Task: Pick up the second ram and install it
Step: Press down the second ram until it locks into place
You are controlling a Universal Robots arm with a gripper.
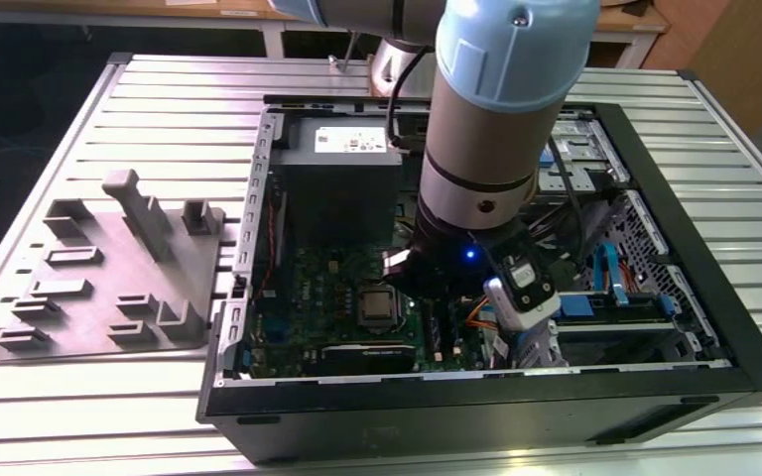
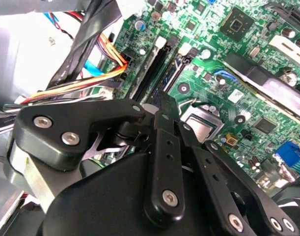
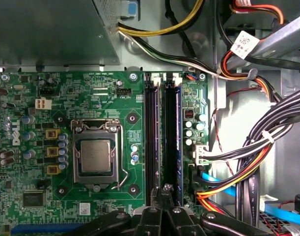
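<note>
In the first wrist view two long black memory slots run beside the processor (image 3: 95,156). A slim dark stick with a bluish edge, which I take for the second ram (image 3: 173,132), stands in the slot farther from the processor. The slot nearer the processor (image 3: 151,137) looks dark. My gripper (image 3: 165,189) is shut, its black fingertips pressed together at the near end of the two slots, roughly over the gap between them. In the second wrist view the gripper (image 2: 164,104) points along the same slots. Whether the tips touch the stick is hidden.
The arm (image 1: 487,149) reaches down into the open computer case (image 1: 718,327) on a slatted metal table. Bundles of coloured cables (image 3: 248,162) lie close beside the slots. A grey holder plate (image 1: 103,268) with upright pegs sits at the exterior view's left.
</note>
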